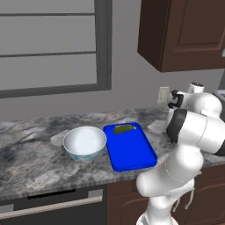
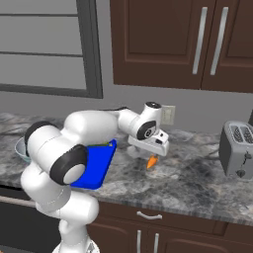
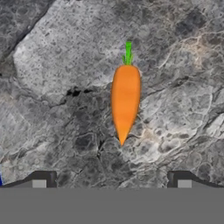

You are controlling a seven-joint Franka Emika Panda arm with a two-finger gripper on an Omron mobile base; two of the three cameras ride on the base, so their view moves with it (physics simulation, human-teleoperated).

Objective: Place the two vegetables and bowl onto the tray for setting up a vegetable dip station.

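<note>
1. orange tapered carrot (image 3: 125, 100) lies on the grey marbled stone counter (image 2: 197, 183), right of the bright blue rectangular tray (image 1: 130, 147); my two-finger gripper (image 2: 152, 154) hovers above it, fingers spread wide, holding nothing.
2. i judge the smooth carrot could roll or squirt out if the fingers close off-centre.
3. open counter surrounds it; the silver toaster (image 2: 238, 148) is well apart.
4. dark green oblong cucumber (image 1: 123, 128) sits on the tray; the white round bowl (image 1: 85, 142) waits beside it.

Grey marbled counter (image 1: 35, 149) under a grey-framed window (image 1: 52, 44) — dark wood cabinets (image 2: 168, 42), silver toaster (image 2: 237, 148) beside a grey wall.
</note>
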